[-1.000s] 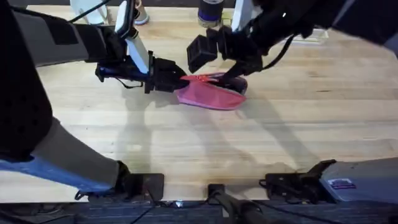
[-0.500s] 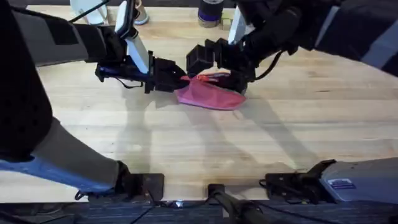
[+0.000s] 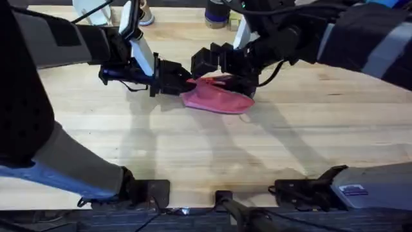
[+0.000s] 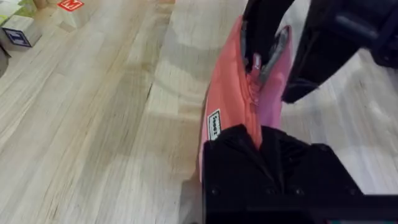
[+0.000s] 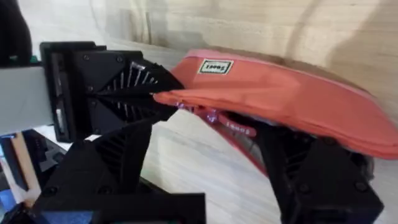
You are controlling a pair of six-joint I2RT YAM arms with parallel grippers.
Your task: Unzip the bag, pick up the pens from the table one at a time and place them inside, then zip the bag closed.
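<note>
Right tool (image 3: pixel 239 82) nearer pink bag (image 3: pixel 215 98)

The left gripper (image 3: pixel 187 82) was clamped on the bag's (image 3: pixel 219 98) left end; the right gripper (image 3: pixel 237 82) reached into its opened top.

Robot lab; wooden table (image 3: pixel 193 148); arm mounts (image 3: pixel 309 187)

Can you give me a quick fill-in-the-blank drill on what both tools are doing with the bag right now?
1. The left tool is shut on one ____ of the bag.
2. The bag's colour is ____.
3. The bag is held above the ____ table.
4. The right tool is at the bag's ____ seam.

Missing words: end; pink; wooden; zipper
</note>
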